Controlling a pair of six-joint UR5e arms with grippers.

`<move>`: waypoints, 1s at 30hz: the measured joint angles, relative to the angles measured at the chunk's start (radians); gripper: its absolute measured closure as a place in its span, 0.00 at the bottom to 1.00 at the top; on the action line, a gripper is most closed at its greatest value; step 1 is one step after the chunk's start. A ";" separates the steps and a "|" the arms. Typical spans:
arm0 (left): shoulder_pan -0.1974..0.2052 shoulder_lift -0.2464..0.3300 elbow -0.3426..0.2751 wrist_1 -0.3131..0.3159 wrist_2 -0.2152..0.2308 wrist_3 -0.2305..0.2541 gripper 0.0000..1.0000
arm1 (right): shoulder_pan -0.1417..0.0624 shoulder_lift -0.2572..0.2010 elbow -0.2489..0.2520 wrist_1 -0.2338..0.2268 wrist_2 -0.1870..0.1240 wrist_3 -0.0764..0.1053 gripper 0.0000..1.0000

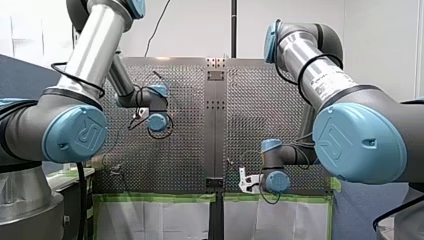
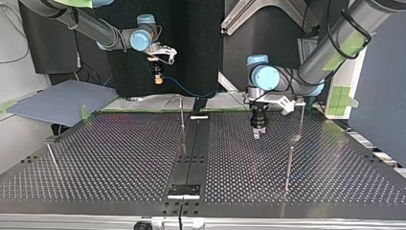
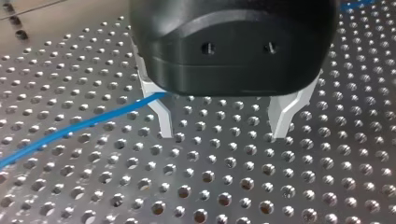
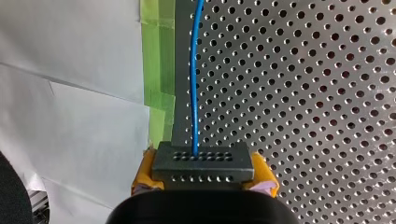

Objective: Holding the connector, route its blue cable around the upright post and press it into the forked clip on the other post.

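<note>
Blue cable (image 4: 193,84), thin and smooth, leaves the top face of the connector (image 4: 203,163), a dark grey block with two rows of small holes. My right gripper (image 4: 204,173) is closed on that block, with yellow pads (image 4: 142,179) pressed to both of its sides. The right wrist view shows the cable running straight ahead along the table's (image 4: 303,93) edge, beside green tape (image 4: 161,70). The top view adds height: this gripper holds the connector well above the table at the far edge, and the cable sags down and away toward the middle. My left gripper (image 3: 224,125) hangs low over the holes, its pale fingers (image 3: 163,116) spread wide with nothing between them. In the left wrist view the cable crosses in front of one finger and runs on behind the gripper's body; the top view does not show that stretch. Only the top view shows the thin posts (image 2: 182,112) standing upright on the table. Which one bears the forked clip, I cannot tell.
</note>
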 joint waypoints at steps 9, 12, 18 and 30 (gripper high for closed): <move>-0.004 -0.011 -0.008 0.011 0.003 -0.009 0.00 | 0.000 0.000 0.000 -0.005 0.000 0.001 1.00; -0.008 -0.026 -0.010 0.016 0.005 -0.009 0.00 | 0.000 0.000 0.000 -0.005 0.000 0.001 1.00; -0.022 -0.069 -0.010 0.049 0.017 -0.019 0.00 | 0.000 0.000 0.000 0.000 0.000 0.000 1.00; -0.016 -0.170 -0.010 0.068 0.000 -0.058 0.00 | 0.004 0.000 0.000 0.010 0.002 -0.002 1.00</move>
